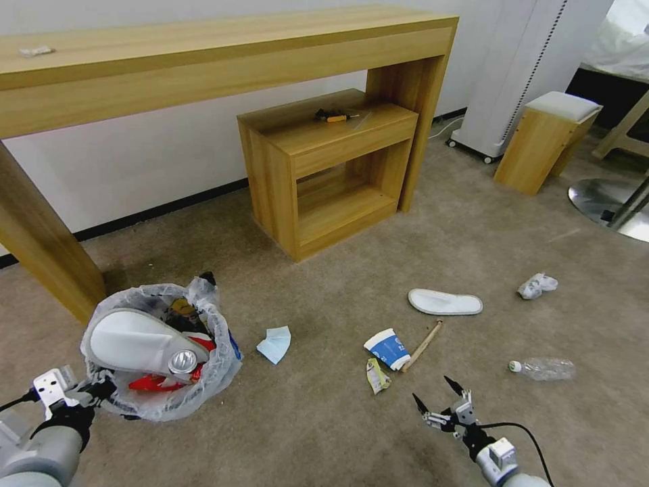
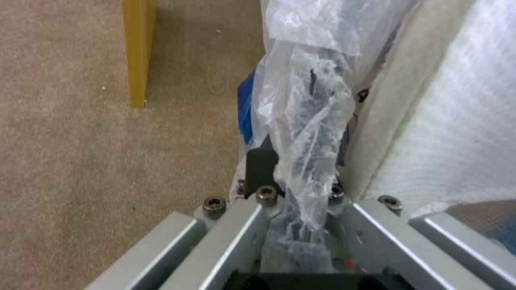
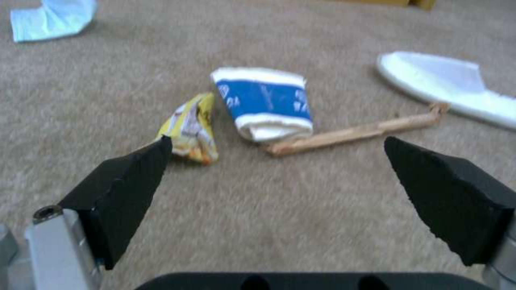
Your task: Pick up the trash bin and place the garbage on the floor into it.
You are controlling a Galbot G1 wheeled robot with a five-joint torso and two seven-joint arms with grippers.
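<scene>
the left gripper [image 1: 101,390], at about eight o'clock in the head view, is clenched on the near rim of the trash bin [image 1: 162,399], pinching the crinkly bag [image 2: 306,133] between its fingers. the bin sits just beside a leg of the long wooden desk [image 1: 223,51] and holds a white slipper [image 1: 138,341], a crushed can [image 1: 182,362] and red wrappers [image 1: 152,383]. just past its three o'clock side a pale blue face mask lies on the beige carpet [image 1: 324,433]. near the centre, a blue-white paper cup [image 1: 388,348] lies on its side with a yellow wrapper [image 1: 377,376] at its seven o'clock and a wooden stick [image 1: 423,344] touching its right edge. a second white slipper [image 1: 445,302] lies just beyond the stick's far end. the right gripper [image 1: 438,396], at five o'clock, hovers above the carpet with its black fingers spread wide and released, the cup and wrapper just ahead of it. farther right lie a clear bottle [image 1: 544,368] and, at its twelve o'clock, a white wad [image 1: 537,285].
</scene>
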